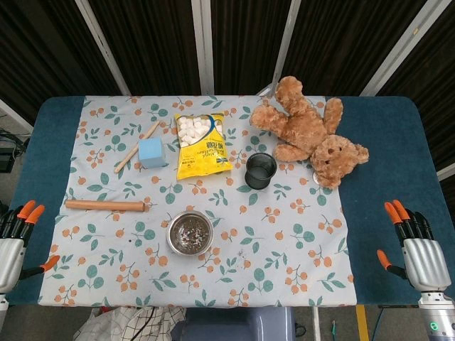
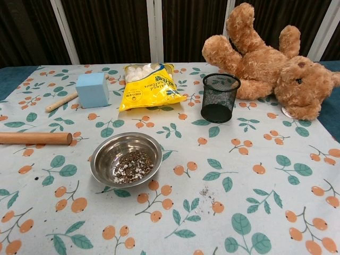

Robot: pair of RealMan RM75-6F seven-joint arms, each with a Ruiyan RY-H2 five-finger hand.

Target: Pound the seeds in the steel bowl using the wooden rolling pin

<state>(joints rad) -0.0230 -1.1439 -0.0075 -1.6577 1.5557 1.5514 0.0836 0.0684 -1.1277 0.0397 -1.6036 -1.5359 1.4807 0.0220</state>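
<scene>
1. My left hand sits at the near left edge of the counter, fingers spread wide, holding nothing. Seen in head view only.
2. My right hand sits at the near right edge, fingers apart too, holding nothing. The chest view shows neither hand.
3. The wooden rolling pin lies flat on the floral cloth, a little forward and inward of my left hand, well apart from it. Its long axis runs left-right.
4. The steel bowl stands upright roughly midway between my two hands, nearer the left one, just inward of the rolling pin's end and not touching it.
5. Seeds sit in the bottom of the bowl, a mixed dark and pale layer. A few loose specks lie on the cloth on the bowl's side toward my right hand.
6. Farther from both hands: a yellow bag of marshmallows lies flat beyond the bowl.
7. A blue block stands beside the bag on my left-hand side, with a thin wooden stick lying slanted behind it, whether touching I can't tell.
8. A black mesh cup stands upright past the bowl, toward my right hand's side.
9. A brown teddy bear lies sprawled far forward of my right hand, just beyond the mesh cup.
</scene>
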